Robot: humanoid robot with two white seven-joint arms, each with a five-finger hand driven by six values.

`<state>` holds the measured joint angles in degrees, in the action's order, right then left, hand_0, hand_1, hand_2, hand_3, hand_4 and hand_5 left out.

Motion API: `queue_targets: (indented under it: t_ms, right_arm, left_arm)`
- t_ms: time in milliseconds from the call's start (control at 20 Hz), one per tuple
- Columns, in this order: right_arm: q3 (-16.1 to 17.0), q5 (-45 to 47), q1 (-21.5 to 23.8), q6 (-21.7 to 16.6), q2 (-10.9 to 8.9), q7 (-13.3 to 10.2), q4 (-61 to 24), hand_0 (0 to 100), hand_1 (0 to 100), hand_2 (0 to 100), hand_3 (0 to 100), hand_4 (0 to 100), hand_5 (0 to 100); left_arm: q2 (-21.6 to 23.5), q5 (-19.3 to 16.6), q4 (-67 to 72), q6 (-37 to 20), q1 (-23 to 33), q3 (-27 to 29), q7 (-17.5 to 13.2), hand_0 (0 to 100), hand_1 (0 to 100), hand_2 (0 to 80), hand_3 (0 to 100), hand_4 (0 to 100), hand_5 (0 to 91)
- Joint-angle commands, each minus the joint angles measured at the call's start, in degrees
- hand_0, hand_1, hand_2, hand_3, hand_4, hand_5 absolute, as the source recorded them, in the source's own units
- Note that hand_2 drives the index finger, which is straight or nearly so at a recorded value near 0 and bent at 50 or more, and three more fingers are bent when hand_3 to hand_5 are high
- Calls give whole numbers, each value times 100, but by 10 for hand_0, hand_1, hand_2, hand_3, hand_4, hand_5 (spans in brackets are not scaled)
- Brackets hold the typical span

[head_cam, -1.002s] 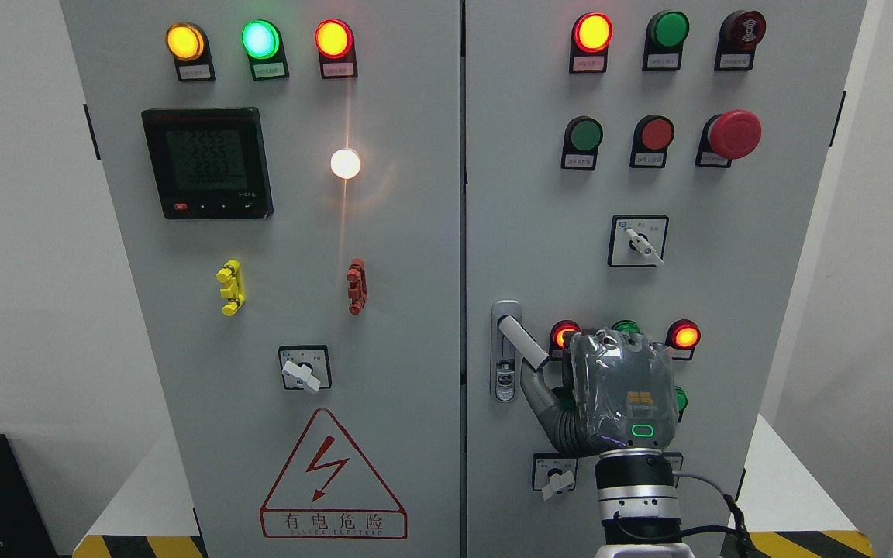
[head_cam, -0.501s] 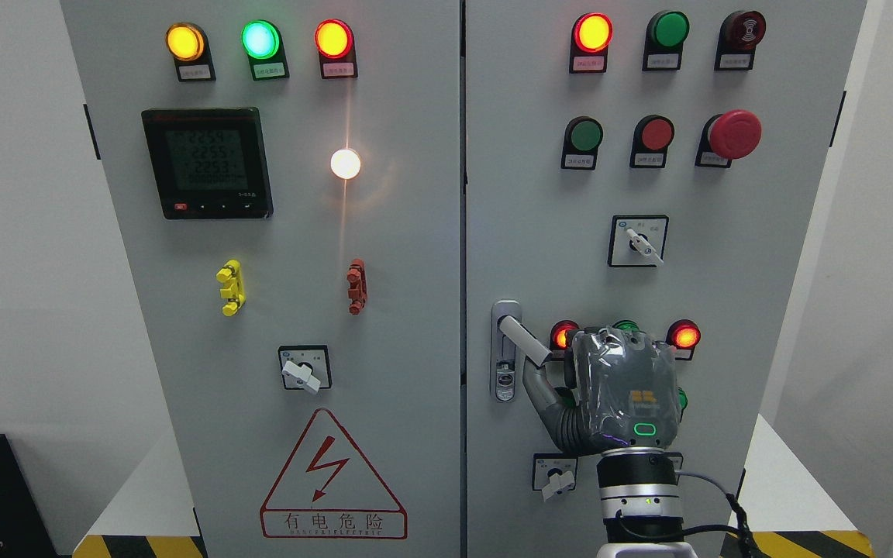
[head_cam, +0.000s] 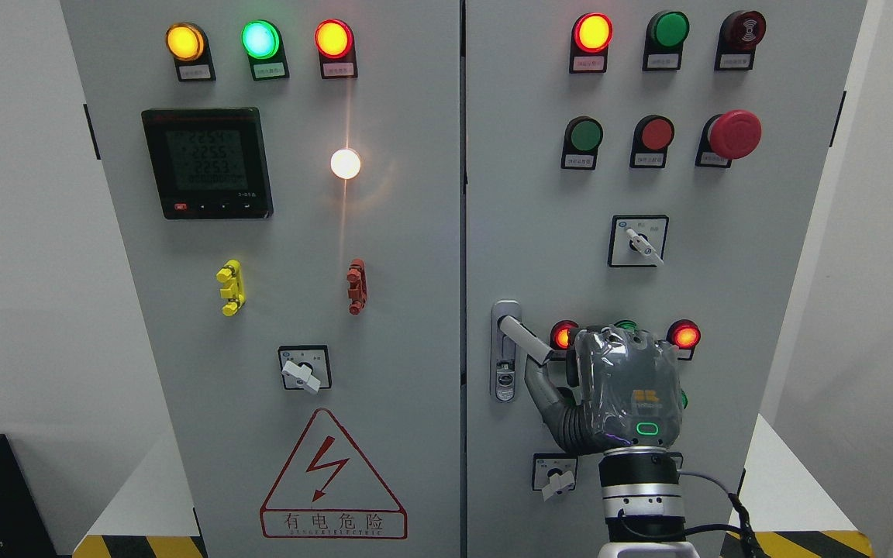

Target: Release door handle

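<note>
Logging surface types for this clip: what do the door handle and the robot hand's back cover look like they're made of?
Door handle: looks like metal with a matte silver finish, with an even pale sheen, though coated plastic is possible. Right hand: its back cover looks like glossy grey plastic, possibly under clear film, judging by wrinkled bright highlights.

A single head view looks straight ahead and slightly downward at the front of a grey electrical cabinet (head_cam: 299,232), close enough that its two doors fill most of the width and its top is cut off. White wall shows at either side, and yellow-and-black hazard striping (head_cam: 136,545) lies along the bottom edge. The right arm rises from the bottom edge right of centre, its hand (head_cam: 625,391) seen from behind.
</note>
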<state>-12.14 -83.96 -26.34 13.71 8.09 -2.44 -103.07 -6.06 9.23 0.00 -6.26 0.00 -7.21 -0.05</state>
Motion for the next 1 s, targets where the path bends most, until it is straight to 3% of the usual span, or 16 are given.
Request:
queue_targets:
  t_ms: [0,951]
  right_arm:
    - [18,11,-11,0,-1,-11,-2,519,410,902,1000,1000,1000]
    - [18,11,-64,0,0,-11,-2,524,400,897,1000,1000,1000]
  left_arm:
    - [0,9,167,2,-149,0,5,120,556,0,0,0,0]
    - [0,0,167,2,-149,0,5,120,556,0,0,0,0]
